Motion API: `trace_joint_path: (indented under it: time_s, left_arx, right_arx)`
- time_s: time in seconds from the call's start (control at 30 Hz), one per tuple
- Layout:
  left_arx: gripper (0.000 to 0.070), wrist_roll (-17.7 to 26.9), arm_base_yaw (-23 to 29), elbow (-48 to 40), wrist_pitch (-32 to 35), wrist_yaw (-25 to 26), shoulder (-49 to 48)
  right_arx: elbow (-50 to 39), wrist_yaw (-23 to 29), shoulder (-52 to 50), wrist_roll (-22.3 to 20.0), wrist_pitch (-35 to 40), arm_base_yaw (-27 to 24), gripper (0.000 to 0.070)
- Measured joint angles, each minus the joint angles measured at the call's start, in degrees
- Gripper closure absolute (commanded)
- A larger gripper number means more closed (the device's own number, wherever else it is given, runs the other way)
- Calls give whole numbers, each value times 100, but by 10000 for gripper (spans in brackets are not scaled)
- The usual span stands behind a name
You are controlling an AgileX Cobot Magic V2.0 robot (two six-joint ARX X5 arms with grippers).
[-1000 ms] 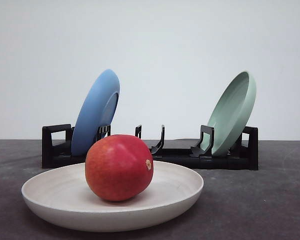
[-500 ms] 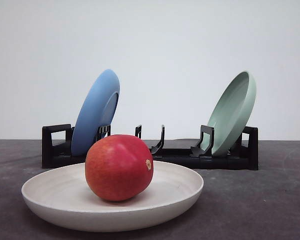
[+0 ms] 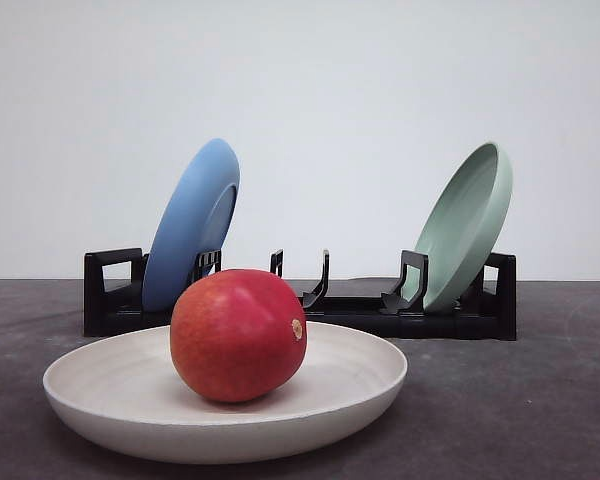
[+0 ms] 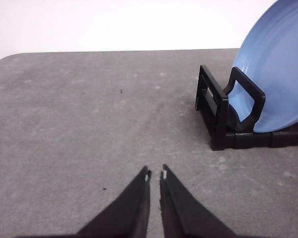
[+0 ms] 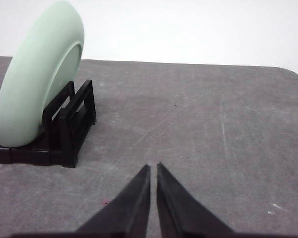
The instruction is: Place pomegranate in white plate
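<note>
Here, the smooth red-orange pomegranate [image 3: 238, 335] rests inside the wide cream-white round plate [image 3: 100, 400] on the grey surface [image 3: 520, 410]. Left gripper [image 4: 155, 174] and right gripper [image 5: 153, 167]: jaws nearly pressed together, empty.

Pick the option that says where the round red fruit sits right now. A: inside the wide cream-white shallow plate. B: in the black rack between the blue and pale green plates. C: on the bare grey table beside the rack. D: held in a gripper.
A: the round red pomegranate rests inside the wide cream-white shallow plate, in front of the black rack.
</note>
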Motion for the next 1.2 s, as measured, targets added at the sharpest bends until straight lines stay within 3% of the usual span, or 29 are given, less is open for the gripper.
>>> trace_joint_path:
  time_s: [1.2]
  left_arx:
    - [683, -1, 0, 0, 1, -1, 0]
  right_arx:
    - [0, 0, 0, -1, 0, 0, 683]
